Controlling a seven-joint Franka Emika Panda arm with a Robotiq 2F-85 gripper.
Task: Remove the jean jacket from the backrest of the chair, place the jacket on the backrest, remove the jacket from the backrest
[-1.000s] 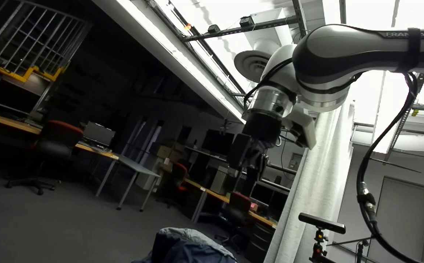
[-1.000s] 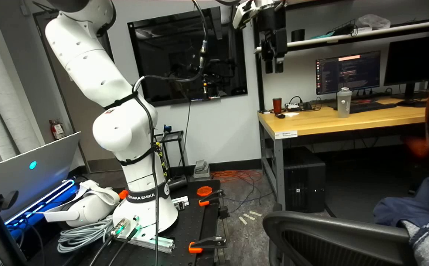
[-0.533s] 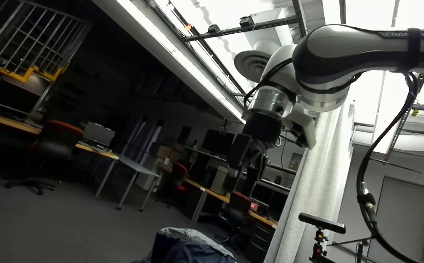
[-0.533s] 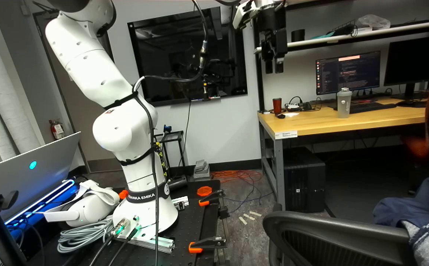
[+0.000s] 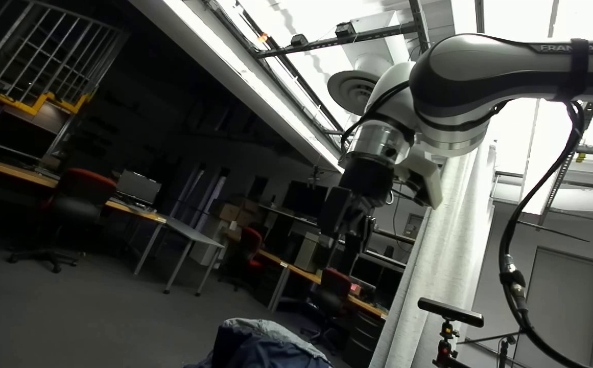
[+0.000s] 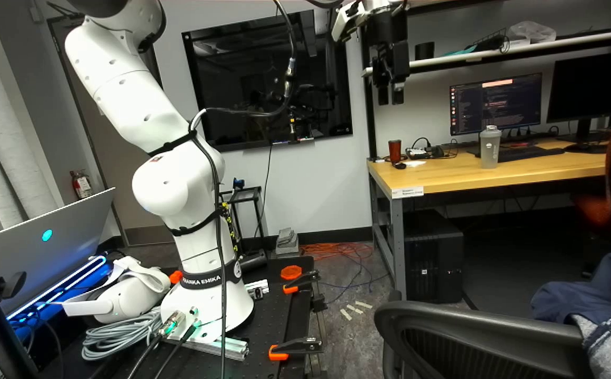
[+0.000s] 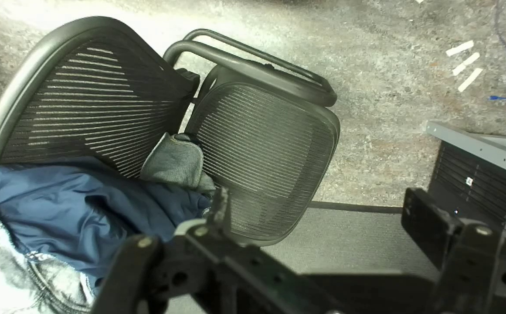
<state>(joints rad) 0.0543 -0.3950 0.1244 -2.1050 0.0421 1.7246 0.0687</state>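
Black two-fingered metal gripper (image 7: 322,216): fingers (image 7: 425,224) spread wide with nothing between them, high over the scene; the step in hand looks to be the reach before a removal (whether first or last, I cannot tell).

Large floppy denim jacket, dark blue with paler grey-blue parts (image 7: 85,203): well below the gripper, past the finger at the left of the wrist view, draped over one end of the smooth, rounded, dark grey mesh backrest (image 7: 96,93) and spilling toward the seat (image 7: 274,174) of the dark grey mesh chair (image 7: 244,131). Best to shift to that side until the fingers straddle a raised fold, then come straight down.

Backrest rim (image 7: 22,85): below the gripper, toward that same side. Pinch cloth only where it crosses over; catching the rim too could drag the chair along.

Grey-blue denim flap of the jacket (image 7: 174,161): lower still beneath the gripper, lying where seat and backrest meet. It may snag, so lift high before drawing sideways, and slowly, since floppy cloth will trail.

Yellowish wooden desk with grey metal legs (image 6: 537,168): well apart, beyond the gripper in an exterior view; carry the jacket away from it.
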